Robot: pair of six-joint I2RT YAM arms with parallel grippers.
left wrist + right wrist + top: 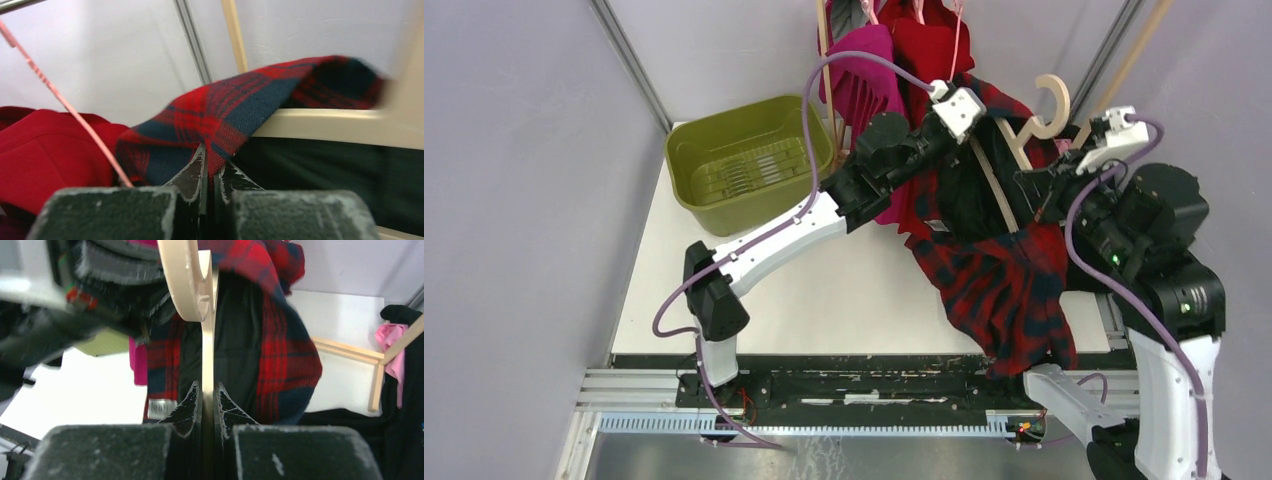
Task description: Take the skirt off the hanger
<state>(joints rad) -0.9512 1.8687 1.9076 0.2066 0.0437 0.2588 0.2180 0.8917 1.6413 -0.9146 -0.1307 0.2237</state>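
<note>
Two grippers, both engaged, and one garment not yet free. Item one: your left gripper [212,156], jaws clenched on a fold of the skirt [1004,285] right where the cloth crosses the arm of the hanger [1051,104]. Item two: your right gripper [207,392], jaws pinched tight on the hanger's flat cream stem, below the hook. Item three: the skirt itself, red and navy tartan with dark lining showing, draped over the hanger and held up between your two arms over the right side of the table [824,290]. Its lower hem sags toward the near edge; whether it rests on the surface cannot be told. Item four, background: a green basin [686,160] at the far left and red garments [924,50] hanging behind. Hazards, as judged: the left pinch takes only a thin edge of cloth, so a brisk pull may slip it free. The fabric may catch on the hanger's arm end and drag the hanger askew in your narrow right grip. The hanging bulk may swing into the red garments or snag your right arm.
</note>
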